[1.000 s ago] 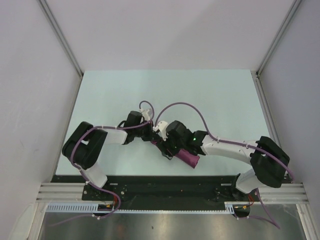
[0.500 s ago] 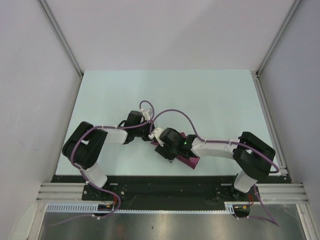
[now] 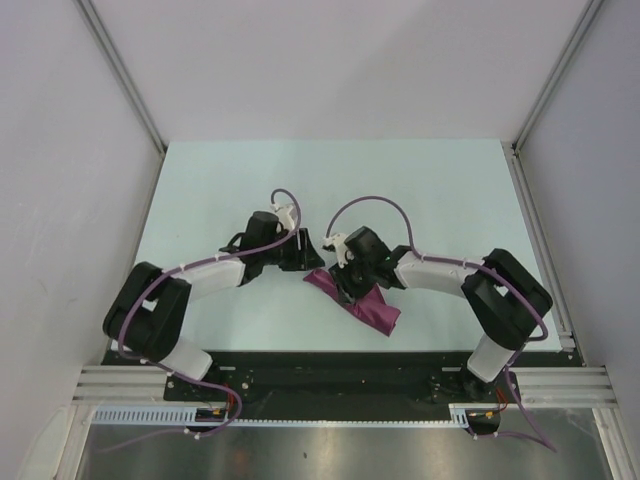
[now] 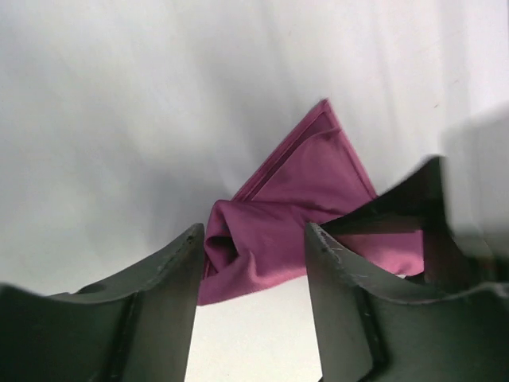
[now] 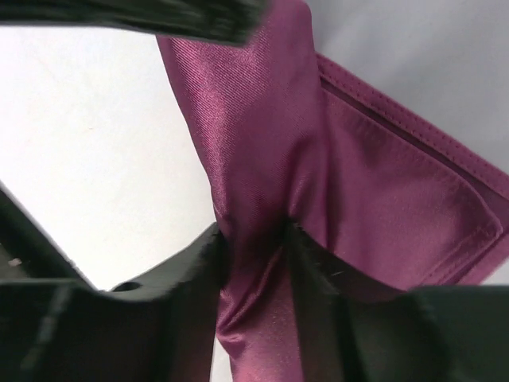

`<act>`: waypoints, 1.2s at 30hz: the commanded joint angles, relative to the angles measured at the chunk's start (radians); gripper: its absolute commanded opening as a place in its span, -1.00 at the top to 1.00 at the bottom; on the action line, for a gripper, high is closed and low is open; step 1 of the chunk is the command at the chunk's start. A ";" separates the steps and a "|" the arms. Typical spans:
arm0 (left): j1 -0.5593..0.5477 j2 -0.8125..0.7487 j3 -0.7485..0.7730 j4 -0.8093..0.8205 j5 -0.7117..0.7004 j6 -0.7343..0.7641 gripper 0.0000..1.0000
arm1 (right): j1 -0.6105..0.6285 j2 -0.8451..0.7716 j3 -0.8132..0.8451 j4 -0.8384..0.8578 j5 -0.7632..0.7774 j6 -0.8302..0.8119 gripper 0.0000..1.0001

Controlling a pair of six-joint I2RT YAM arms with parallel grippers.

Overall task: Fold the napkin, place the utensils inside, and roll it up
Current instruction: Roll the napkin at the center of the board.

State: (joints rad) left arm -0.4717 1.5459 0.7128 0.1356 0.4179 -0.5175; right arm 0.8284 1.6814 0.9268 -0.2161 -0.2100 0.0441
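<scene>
Plum napkin point(image 3: 372, 312) lies on the pale table point(image 3: 430, 190), near the front edge and about midway between the two arm bases. It is bunched into a loose, partly rolled strip that runs diagonally from upper left to lower right in the top view. One flat folded corner with a stitched hem sticks out to the side, seen clearly in both wrist views.

Right gripper point(image 5: 253, 231) is clamped on the napkin. Its two dark fingers point(image 5: 191, 278) squeeze the cloth into a narrow, twisted waist, with fabric fanning out above and below the pinch. In the top view it sits over the upper-left half of the strip, and the lower-right end lies free on the table.

Left gripper point(image 4: 253, 231) has its fingers point(image 4: 171, 270) spread apart with nothing held between them. It is low over the table just beside the napkin's upper-left end, and the rumpled end of the cloth shows through the gap. I cannot tell whether it touches the cloth. The dark body of the right gripper shows at the right edge of the left wrist view, resting on the napkin.

Spoon cannot be made out in any view.
</scene>
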 commanded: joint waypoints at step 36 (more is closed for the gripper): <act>-0.047 0.207 0.086 0.148 0.088 -0.032 1.00 | -0.344 0.039 0.066 -0.095 -0.446 0.086 -0.18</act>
State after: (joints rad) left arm -0.5117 1.7237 0.7403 0.3199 0.5095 -0.5274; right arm 0.4942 1.8606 1.0199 -0.2878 -0.8822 0.1108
